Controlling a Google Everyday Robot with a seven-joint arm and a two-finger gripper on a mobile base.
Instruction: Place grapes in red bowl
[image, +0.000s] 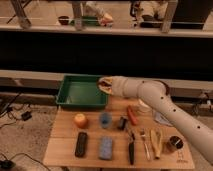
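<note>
1. The gripper (104, 84) is being held over the right rim of the green tray (80, 93), at the end of the white arm (165, 107) that is being stretched in from the lower right; whether the claw is clenched or released cannot be told.
2. A carrot is being seen, it seems, as an elongated reddish shape lying on the wooden table (65, 150), below and to the right of the claw and well apart from it; the identification is being left uncertain; the shape is lying lengthwise away from the table's front edge, just under the arm.
3. The red bowl (165, 85) is being hidden wholly by the forearm, just to the right of the claw, and its colour cannot be told.
4. Below the claw, an orange (80, 120) and a blue cup (105, 120) are being shown side by side; further below, a black block (81, 144) and a blue sponge (105, 148) are lying near the front edge.
</note>
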